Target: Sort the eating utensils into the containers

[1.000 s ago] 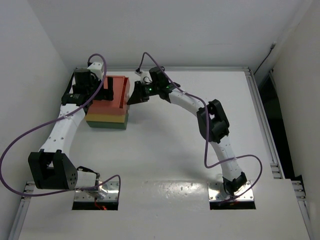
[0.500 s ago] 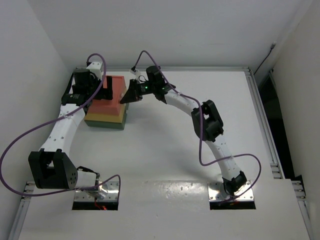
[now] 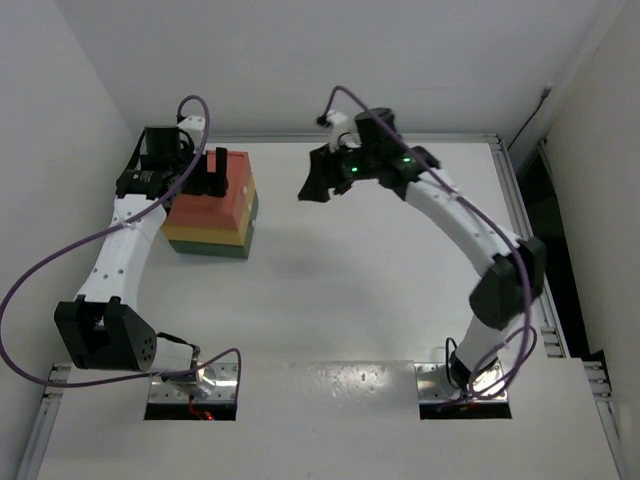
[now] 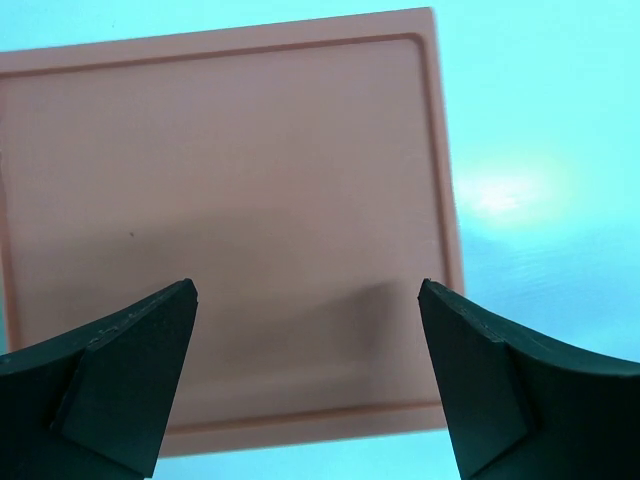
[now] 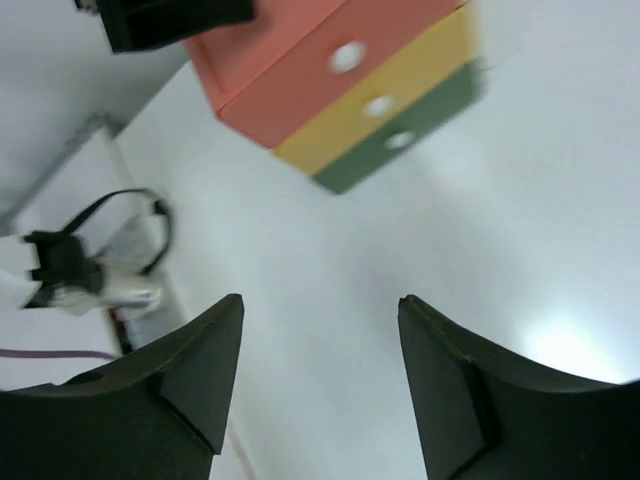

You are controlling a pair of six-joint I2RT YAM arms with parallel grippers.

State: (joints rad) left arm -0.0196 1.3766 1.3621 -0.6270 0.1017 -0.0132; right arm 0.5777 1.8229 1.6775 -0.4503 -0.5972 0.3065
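1. Two pincers, and we see both spread wide with nothing between the fingers.
2. The left pincer hangs right over the red-orange top of the containers.
3. The containers sit far left on the bench, drawer fronts flush.
4. The right pincer hovers to their right, near but apart.

The white table carries a block of stacked drawers, red-orange over yellow over dark green, standing flat, with the left arm's base well nearer than the block and the right arm's base far off to the block's right.
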